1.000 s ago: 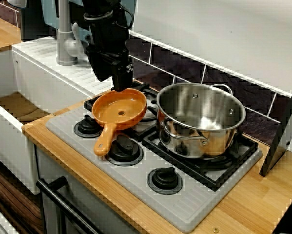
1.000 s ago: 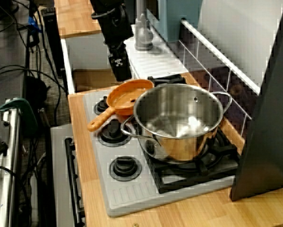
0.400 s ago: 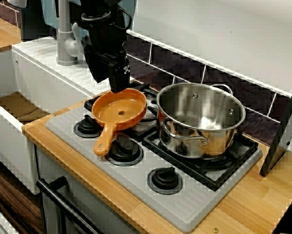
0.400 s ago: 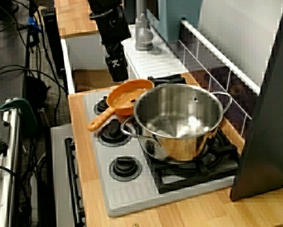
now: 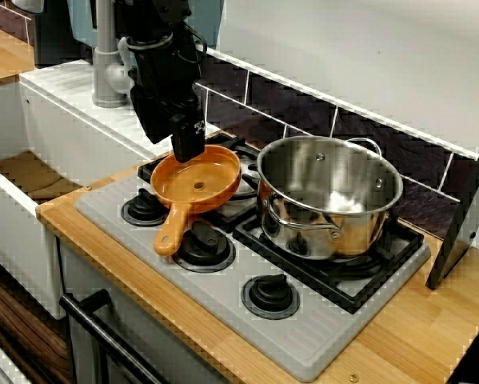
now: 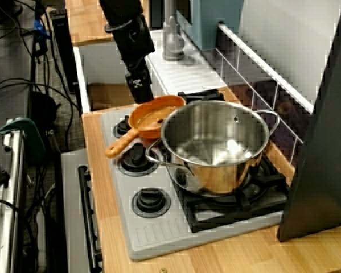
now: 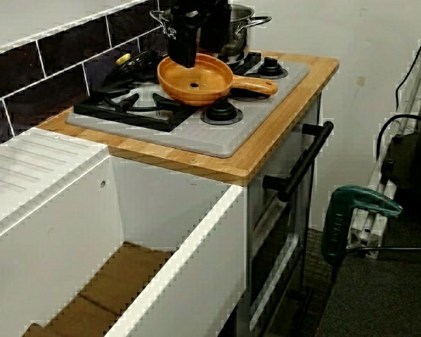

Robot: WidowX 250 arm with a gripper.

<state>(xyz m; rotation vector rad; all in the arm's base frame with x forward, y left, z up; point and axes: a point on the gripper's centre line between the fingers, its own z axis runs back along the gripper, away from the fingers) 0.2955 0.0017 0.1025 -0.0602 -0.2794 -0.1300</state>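
The orange pan (image 5: 197,178) is seen resting on a burner grate of the hob (image 5: 223,300), handle turned toward the front knobs, just beside the steel pot (image 5: 329,200). The hand (image 5: 185,148) is held tip-down at the pan's far rim, fingers open with nothing gripped; contact with the rim cannot be told. The step is judged an approach with no grasp made, and a next move would call for fingers set astride the thin rim, clear of the pot.

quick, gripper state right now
Gripper: open; its tip is at the rim of the orange pan.
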